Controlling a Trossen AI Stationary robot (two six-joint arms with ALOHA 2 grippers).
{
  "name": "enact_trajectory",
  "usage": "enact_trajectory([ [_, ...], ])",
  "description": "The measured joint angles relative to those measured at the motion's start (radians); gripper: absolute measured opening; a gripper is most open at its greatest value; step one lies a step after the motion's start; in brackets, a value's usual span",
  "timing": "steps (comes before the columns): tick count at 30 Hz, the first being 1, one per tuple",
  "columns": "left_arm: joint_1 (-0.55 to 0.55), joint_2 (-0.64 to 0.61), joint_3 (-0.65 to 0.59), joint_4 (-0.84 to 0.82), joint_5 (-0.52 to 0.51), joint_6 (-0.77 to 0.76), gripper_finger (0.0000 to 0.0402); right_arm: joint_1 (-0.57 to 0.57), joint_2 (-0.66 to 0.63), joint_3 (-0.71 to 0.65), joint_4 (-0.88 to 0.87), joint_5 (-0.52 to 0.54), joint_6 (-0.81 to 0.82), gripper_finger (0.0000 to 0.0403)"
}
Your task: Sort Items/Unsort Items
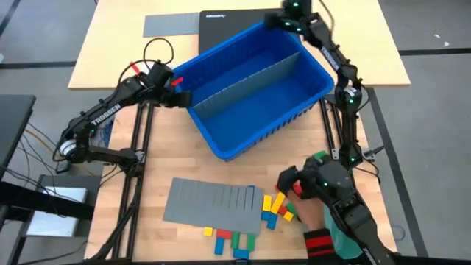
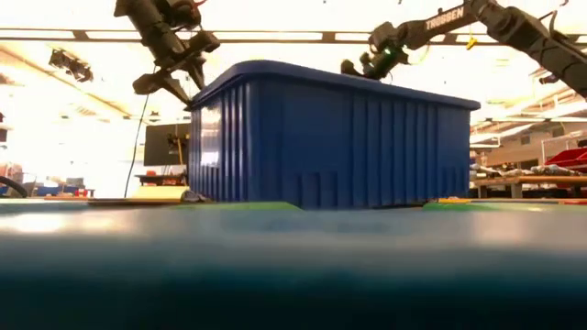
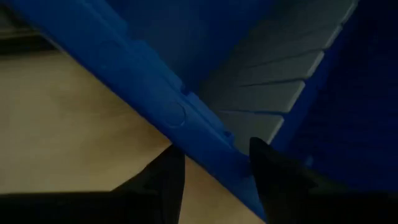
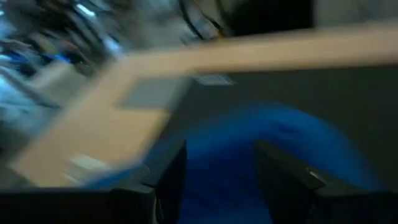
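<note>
— Nearest the front edge, what lies on the table (image 1: 154, 173)?
— Small rectangular blocks (image 1: 254, 224) in red, yellow, green and blue, scattered loose beside a grey slotted sheet (image 1: 210, 201); a person's hand (image 1: 313, 184) rests over some.
— And farther back?
— A big blue bin (image 1: 257, 92) with a grey divider. The left gripper (image 3: 211, 171) straddles its rim, fingers spread. The right gripper (image 4: 217, 165) hangs at the far corner, fingers apart.
</note>
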Motion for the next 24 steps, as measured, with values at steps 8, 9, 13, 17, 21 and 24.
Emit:
enact_trajectory([
  [8, -0.013, 0.003, 0.011, 0.028, 0.052, 0.097, 0.0203, -0.015, -0.002, 0.011, 0.199, -0.012, 0.033, 0.0200],
  [9, -0.013, 0.001, 0.020, 0.028, 0.049, 0.101, 0.0205, -0.014, -0.004, 0.012, 0.202, -0.022, 0.037, 0.0199],
  [13, -0.013, -0.005, 0.071, 0.039, -0.010, 0.147, 0.0208, -0.008, -0.032, 0.009, 0.187, -0.036, 0.029, 0.0190],
  [17, -0.011, -0.005, 0.149, 0.031, -0.078, 0.209, 0.0208, -0.004, -0.077, 0.009, 0.157, -0.066, -0.002, 0.0171],
  [21, -0.006, -0.005, 0.235, 0.027, -0.116, 0.231, 0.0208, 0.013, -0.128, 0.009, 0.082, -0.158, -0.035, 0.0139],
  [24, 0.014, -0.004, 0.283, 0.028, -0.108, 0.231, 0.0206, 0.040, -0.187, 0.009, -0.013, -0.191, -0.102, 0.0099],
])
